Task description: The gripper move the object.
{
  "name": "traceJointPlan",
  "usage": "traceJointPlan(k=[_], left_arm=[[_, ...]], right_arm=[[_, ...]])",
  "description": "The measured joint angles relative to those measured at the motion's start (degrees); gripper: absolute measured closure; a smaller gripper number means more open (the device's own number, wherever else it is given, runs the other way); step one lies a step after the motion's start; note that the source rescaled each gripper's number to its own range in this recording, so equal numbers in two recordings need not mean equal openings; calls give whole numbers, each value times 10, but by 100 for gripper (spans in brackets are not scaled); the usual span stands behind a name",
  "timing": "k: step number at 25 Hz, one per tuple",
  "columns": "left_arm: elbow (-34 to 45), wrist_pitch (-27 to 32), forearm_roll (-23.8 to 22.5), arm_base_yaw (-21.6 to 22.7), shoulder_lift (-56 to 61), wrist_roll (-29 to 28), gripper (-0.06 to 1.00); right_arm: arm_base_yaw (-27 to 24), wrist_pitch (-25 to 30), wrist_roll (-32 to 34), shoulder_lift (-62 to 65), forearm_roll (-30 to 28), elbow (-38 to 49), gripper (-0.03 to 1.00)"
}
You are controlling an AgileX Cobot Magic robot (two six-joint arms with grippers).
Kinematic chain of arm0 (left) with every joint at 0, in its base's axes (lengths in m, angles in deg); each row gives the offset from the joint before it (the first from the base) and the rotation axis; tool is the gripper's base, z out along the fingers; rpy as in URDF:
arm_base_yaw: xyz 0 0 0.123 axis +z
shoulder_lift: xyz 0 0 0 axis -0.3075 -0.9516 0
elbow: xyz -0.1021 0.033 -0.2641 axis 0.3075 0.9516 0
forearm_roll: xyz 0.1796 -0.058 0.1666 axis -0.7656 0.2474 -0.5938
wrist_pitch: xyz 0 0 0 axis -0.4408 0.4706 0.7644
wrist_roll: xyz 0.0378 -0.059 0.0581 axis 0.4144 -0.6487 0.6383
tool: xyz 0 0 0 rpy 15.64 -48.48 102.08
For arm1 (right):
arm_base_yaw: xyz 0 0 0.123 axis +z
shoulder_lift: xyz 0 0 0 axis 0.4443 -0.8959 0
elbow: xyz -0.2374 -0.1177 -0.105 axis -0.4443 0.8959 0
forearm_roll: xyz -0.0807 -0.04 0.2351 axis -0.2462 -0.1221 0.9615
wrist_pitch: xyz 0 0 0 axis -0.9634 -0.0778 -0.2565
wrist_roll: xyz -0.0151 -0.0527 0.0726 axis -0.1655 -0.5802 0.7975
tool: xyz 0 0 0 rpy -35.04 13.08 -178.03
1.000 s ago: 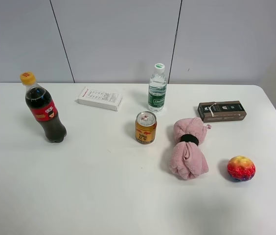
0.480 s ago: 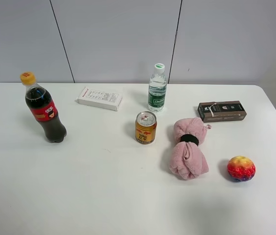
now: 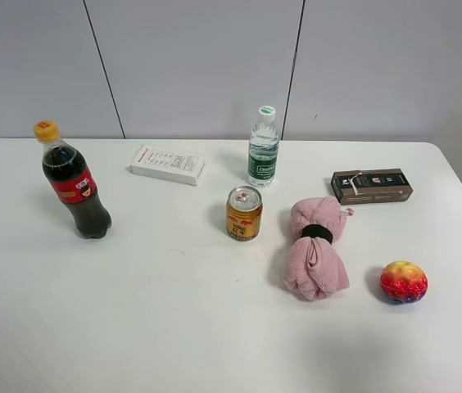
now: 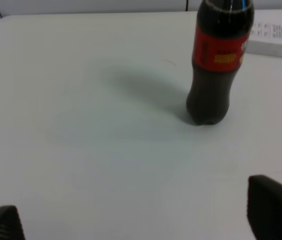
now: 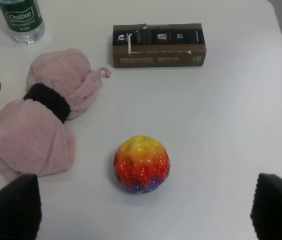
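Observation:
The pink rolled towel bundle [image 3: 316,247] with a black band around its middle lies on the white table [image 3: 174,311], right of centre. It also shows in the right wrist view [image 5: 43,120]. My right gripper [image 5: 143,210] is open, its fingertips [image 5: 13,210] wide apart, hovering on the near side of the towel and ball. My left gripper [image 4: 136,215] is open, its fingertips [image 4: 273,205] spread, above bare table near the cola bottle. Neither arm shows in the exterior view.
A cola bottle [image 3: 74,184] stands far left, a white box [image 3: 167,164] and a water bottle [image 3: 263,148] at the back. An orange can [image 3: 244,214] stands left of the towel. A brown box [image 3: 371,186] lies behind it, a red-yellow ball [image 3: 403,282] to its right.

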Motion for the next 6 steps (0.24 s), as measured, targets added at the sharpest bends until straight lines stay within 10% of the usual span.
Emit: traceJointPlan(k=[6], left_arm=[[0,0,0,0,0,-1,14]], right_arm=[[0,0,0,0,0,0,-3]])
